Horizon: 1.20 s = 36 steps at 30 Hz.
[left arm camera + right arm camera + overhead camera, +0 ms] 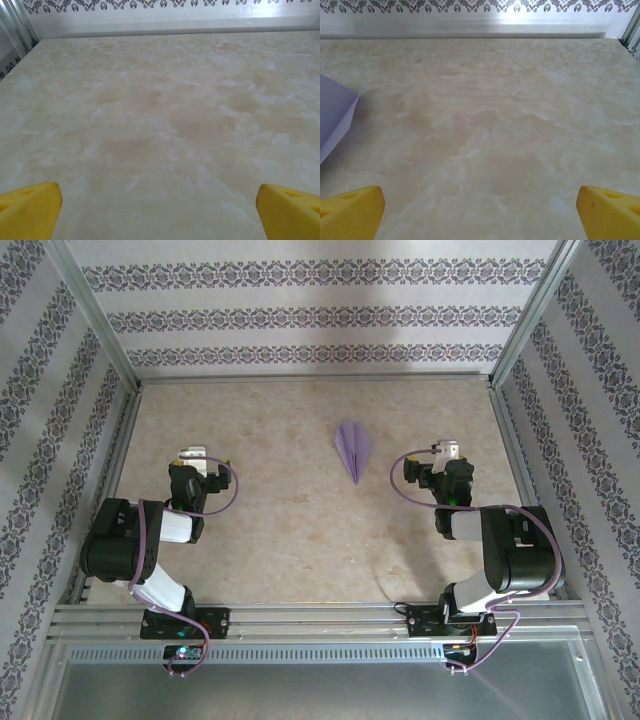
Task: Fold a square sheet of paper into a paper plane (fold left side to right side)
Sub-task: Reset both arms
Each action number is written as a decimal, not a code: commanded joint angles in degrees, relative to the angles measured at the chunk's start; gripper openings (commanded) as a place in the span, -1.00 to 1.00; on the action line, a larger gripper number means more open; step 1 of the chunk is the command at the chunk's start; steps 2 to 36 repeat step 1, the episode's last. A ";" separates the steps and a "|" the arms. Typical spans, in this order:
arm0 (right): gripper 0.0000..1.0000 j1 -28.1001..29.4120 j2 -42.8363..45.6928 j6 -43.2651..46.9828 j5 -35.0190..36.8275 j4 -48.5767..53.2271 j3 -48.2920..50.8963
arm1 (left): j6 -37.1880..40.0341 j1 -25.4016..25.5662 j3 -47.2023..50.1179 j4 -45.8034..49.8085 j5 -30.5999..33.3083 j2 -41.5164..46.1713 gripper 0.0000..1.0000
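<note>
Holding the left gripper (193,456) and right gripper (447,451) wide open either side of the paper plane (353,448), I am fearing a stray sweep crushing it.

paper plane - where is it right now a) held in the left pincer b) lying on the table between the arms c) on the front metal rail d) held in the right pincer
B: the plane lies on the table, apart from the open left pincer and right pincer.
</note>
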<state>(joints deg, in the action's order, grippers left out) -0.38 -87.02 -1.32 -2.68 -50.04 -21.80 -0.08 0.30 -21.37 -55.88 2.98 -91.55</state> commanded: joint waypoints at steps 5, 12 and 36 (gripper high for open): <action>0.97 -0.23 -0.10 -0.70 -0.81 -2.40 -0.26 | -0.98 -0.44 -0.34 0.63 -0.70 0.23 0.99; 0.97 -0.23 -0.10 -0.70 -0.81 -2.40 -0.26 | -0.98 -0.44 -0.34 0.63 -0.70 0.23 0.99; 0.97 -0.23 -0.10 -0.70 -0.81 -2.40 -0.26 | -0.98 -0.44 -0.34 0.63 -0.70 0.23 0.99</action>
